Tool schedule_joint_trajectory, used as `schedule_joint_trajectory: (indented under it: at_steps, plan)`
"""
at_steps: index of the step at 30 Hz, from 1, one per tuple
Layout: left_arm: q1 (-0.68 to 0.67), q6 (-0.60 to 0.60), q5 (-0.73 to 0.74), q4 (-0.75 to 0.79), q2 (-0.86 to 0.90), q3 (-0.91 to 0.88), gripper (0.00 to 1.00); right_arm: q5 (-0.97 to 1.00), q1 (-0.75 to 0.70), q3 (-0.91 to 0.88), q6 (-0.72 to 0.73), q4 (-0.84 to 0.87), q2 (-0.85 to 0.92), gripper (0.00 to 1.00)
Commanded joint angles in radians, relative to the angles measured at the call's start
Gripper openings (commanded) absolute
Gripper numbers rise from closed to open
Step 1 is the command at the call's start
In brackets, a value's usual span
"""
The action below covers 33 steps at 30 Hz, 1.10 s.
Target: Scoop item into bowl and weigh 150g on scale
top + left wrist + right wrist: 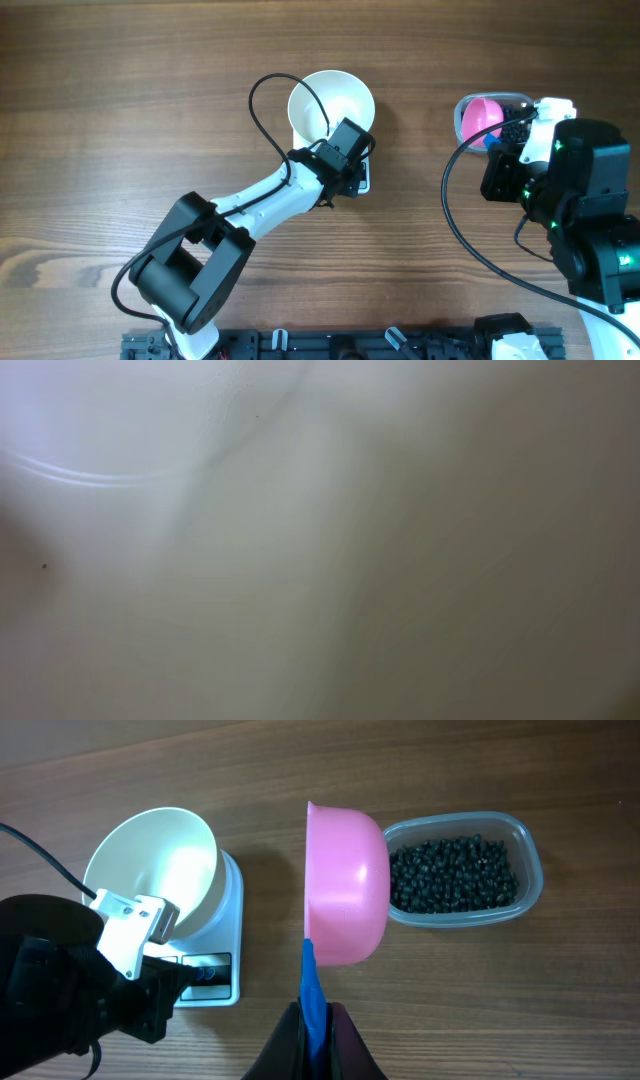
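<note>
Closest to the right wrist camera is the blue handle (312, 982) of a pink scoop (345, 880), clamped between the closed jaws of the right gripper (314, 1018). The scoop's cup stands out beyond the fingertips, turned on edge so that its rounded back faces the camera. It hangs over the near-left end of a clear tub (531, 860). Whether it touches the rim cannot be told.

The black beads (452, 872) lie heaped inside that tub, just beyond the right jaws and to their right. In the overhead view the tub sits toward the bench's (450, 770) far right corner.

The white bowl (160, 860) rests upright on the white scale (231, 905), its mouth facing up. Both stand near the middle of the bench, toward its far edge. The left gripper (352, 146) sits at the scale's front panel with its jaws closed. The fingertips themselves are hidden behind the wrist. The left wrist camera shows only a blurred white surface filling its view.
</note>
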Motion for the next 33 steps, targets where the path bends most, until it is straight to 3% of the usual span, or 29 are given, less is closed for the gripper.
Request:
schedule_joint_trajectory:
  at_steps: [1, 33]
  plan:
    - [0.000, 0.018, -0.036, -0.007, 0.021, -0.002, 0.04, -0.012, -0.005, 0.014, 0.015, 0.010, 0.001, 0.04]
    - [-0.001, 0.024, -0.038, -0.008, 0.053, -0.016, 0.04, -0.012, -0.005, 0.014, 0.016, 0.010, 0.001, 0.04]
